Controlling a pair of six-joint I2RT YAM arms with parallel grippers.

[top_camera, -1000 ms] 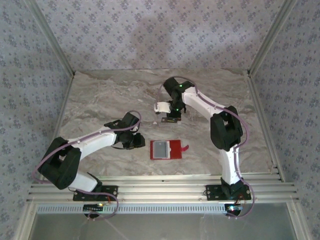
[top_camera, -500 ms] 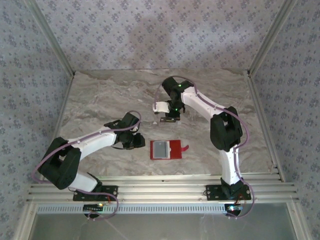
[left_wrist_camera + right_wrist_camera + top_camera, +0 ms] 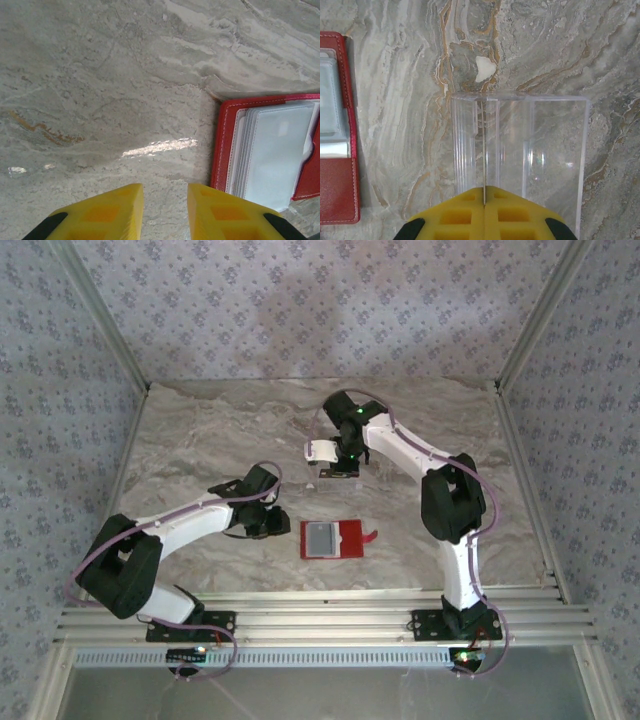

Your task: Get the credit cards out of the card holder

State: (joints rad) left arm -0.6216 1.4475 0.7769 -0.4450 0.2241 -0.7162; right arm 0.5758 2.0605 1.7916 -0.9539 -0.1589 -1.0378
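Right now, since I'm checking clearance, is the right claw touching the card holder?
Apart. The right wrist view shows bare marble between the right claw, shut on an edge-on credit card, and the card holder at the left edge.

Even, bright light; glare on tabletop

no readable text, labels, brands or numbers on any surface

Desk: marbled grey-beige top with tan veins, glossy, running out from my two bases. Item one: card holder, red, lying open and flat, pale grey panel up. Item two: clear plastic tray, resting apart from the holder.
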